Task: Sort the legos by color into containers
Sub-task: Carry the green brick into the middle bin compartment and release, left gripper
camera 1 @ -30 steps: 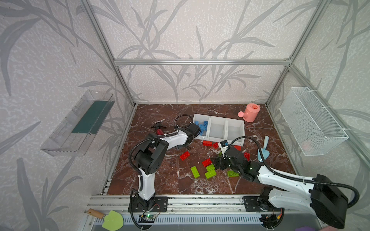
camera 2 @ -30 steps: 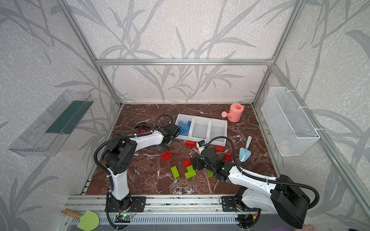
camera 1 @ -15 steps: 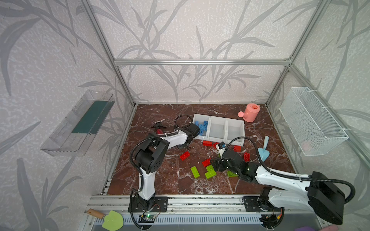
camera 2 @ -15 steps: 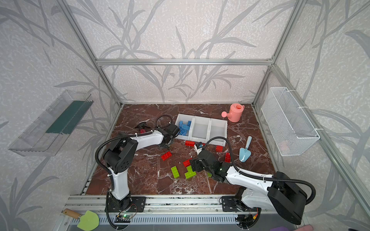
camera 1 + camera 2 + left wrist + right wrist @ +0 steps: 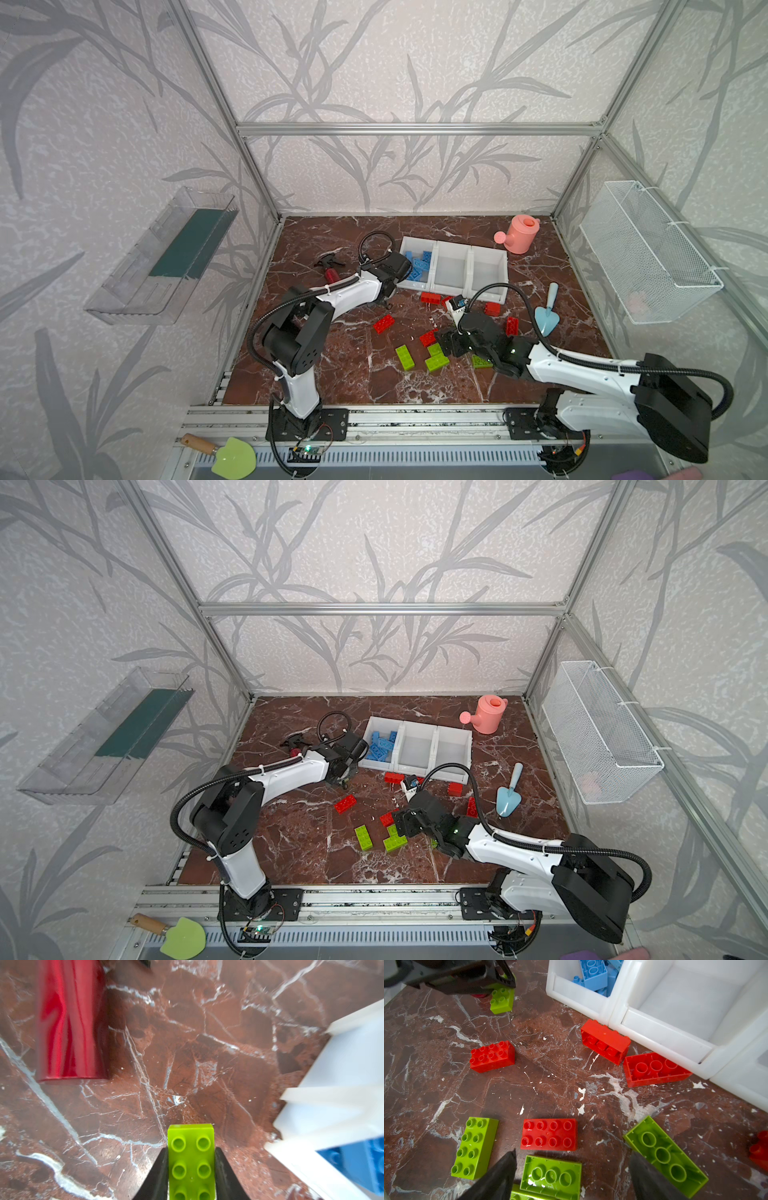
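Note:
My left gripper (image 5: 191, 1150) is shut on a lime green lego (image 5: 191, 1159), low over the floor beside the containers (image 5: 469, 266); the right wrist view shows that brick (image 5: 501, 1000) under the left fingers. The leftmost bin holds several blue legos (image 5: 417, 264); the other two bins look empty. My right gripper (image 5: 573, 1153) stands open above an upturned green lego (image 5: 552, 1176), with a red lego (image 5: 549, 1134) just beyond it. More red legos (image 5: 384, 323) and green legos (image 5: 405, 357) lie scattered on the marble floor.
A red spray bottle (image 5: 70, 1022) lies close to my left gripper. A pink watering can (image 5: 519, 235) stands behind the bins, and a blue trowel (image 5: 547, 316) lies to the right. A wire basket (image 5: 648, 257) and a clear tray (image 5: 166, 257) hang on the side walls.
My left gripper has closed onto the green lego. My right gripper has barely moved, over the green bricks, and stays open.

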